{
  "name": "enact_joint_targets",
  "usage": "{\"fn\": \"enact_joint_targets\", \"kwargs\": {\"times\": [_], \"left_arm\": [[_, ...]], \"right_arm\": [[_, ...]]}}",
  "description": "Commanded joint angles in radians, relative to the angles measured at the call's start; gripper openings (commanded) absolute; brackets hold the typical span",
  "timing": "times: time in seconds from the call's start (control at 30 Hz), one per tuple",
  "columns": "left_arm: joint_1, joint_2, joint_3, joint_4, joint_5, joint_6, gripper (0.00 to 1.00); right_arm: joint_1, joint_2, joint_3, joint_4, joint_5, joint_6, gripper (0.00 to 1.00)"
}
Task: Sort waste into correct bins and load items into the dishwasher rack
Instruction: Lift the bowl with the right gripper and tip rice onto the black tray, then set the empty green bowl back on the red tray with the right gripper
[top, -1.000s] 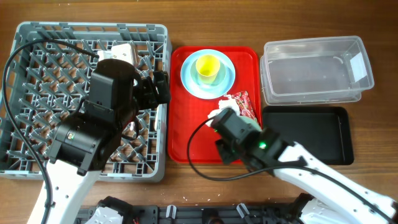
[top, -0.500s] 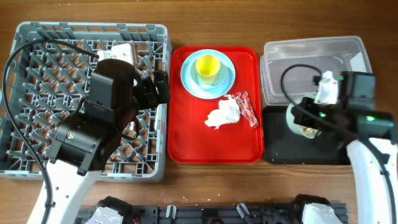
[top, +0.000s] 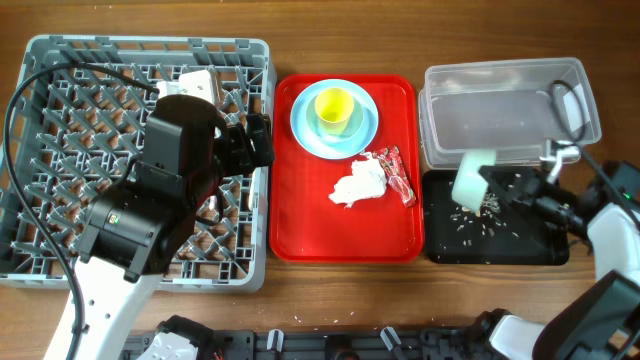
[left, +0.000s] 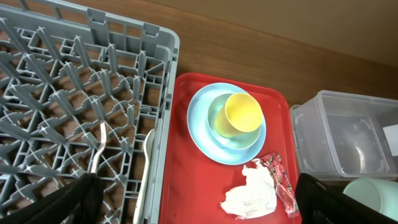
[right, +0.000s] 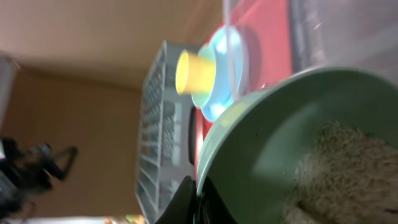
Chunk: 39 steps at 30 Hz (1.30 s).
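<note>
- Mint-green bowl (top: 472, 181) tipped over black tray (top: 540, 252) at the counter's right edge, my right jaws clamped on its rim.
- My left jaws apart over rack (top: 40, 60).

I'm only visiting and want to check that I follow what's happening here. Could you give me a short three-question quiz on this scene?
1. True or false: the yellow cup stands on the light blue plate.
2. How does the right tool hold the mint-green bowl? A upright and level; B tipped on its side; C set down and released.
3. Which two pieces of waste lie on the red tray?
Key: 1 true; 2 B; 3 the white napkin and the red wrapper.
</note>
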<state>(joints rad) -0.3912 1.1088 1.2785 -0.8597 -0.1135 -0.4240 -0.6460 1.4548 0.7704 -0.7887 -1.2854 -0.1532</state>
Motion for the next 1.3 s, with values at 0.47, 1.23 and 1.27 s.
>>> {"fn": "enact_joint_targets", "kwargs": {"times": [0.47, 1.23, 1.27], "left_arm": [[0.004, -0.003, 0.006, 0.003, 0.005, -0.006, 1.0], [0.004, -0.003, 0.006, 0.003, 0.005, -0.006, 1.0], [0.004, -0.003, 0.006, 0.003, 0.005, -0.006, 1.0]], "right_arm": [[-0.217, 0.031, -0.133, -0.231, -0.331, -0.041, 0.04], [1.054, -0.162, 0.309, -0.201, 1.128, 0.547, 0.04], [1.169, -0.128, 0.307, -0.202, 1.214, 0.622, 0.04]]}}
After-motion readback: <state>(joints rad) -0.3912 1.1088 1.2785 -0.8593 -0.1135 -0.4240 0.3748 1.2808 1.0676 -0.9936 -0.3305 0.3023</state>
